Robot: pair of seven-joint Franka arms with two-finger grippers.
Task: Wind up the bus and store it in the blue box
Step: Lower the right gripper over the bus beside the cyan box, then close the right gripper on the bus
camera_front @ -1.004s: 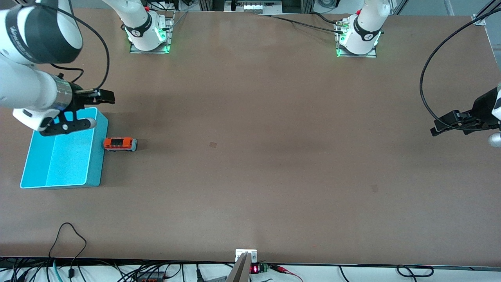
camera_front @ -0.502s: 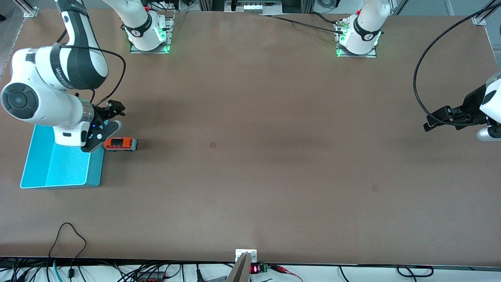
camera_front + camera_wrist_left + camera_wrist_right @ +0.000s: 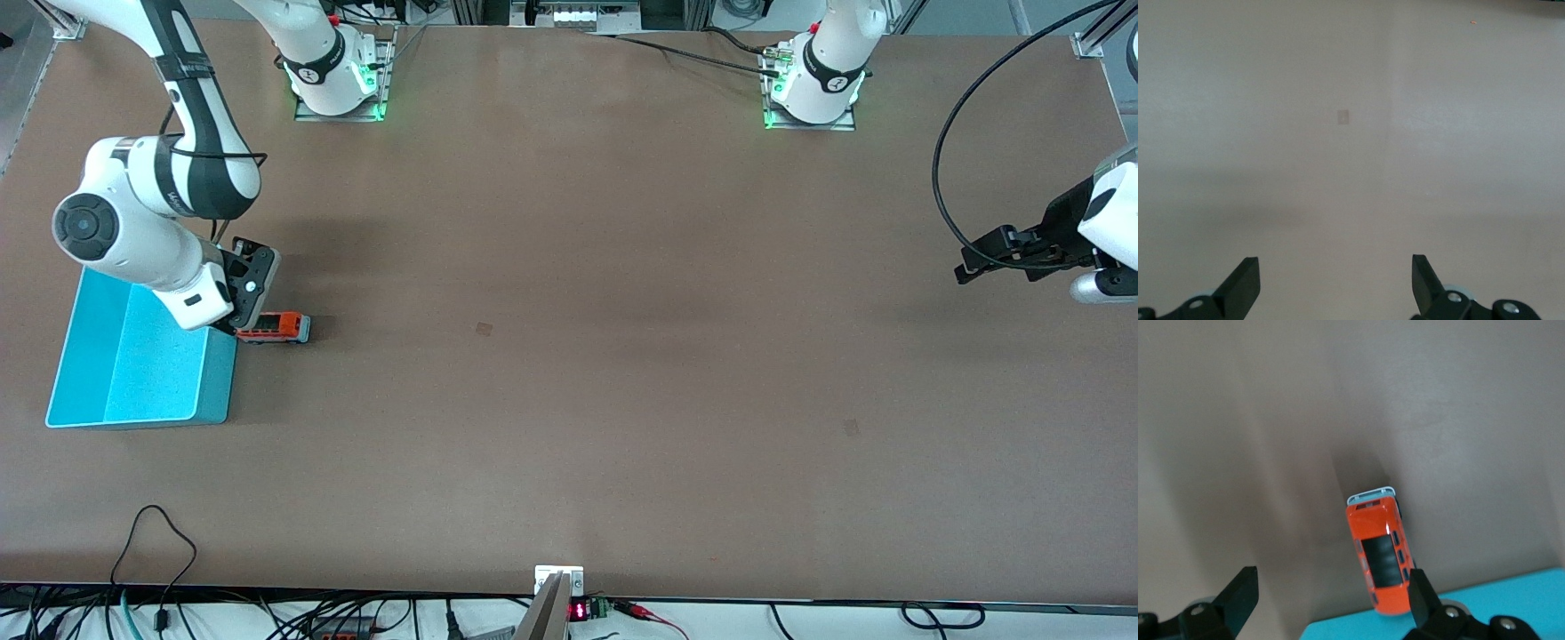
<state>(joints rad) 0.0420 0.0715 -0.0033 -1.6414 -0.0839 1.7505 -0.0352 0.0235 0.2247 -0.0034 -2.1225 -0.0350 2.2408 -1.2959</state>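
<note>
Blue box: you see the blue box (image 3: 133, 360) at the right arm's end of the table. It looks empty.
Right gripper: the right gripper (image 3: 247, 307) hangs low over the box-side end of the bus. Its jaws are spread wide with nothing in them.
Bus: the bus (image 3: 274, 327) sits on the table at about 3 o'clock from the box, touching or almost touching the wall. It looks small, light, hard and smooth, so it can slip or roll. Pinch it across its two long sides, near the middle. You must still wind it.
Left gripper: the left gripper (image 3: 976, 262) waits over bare table, well apart. Its jaws are spread wide too.
</note>
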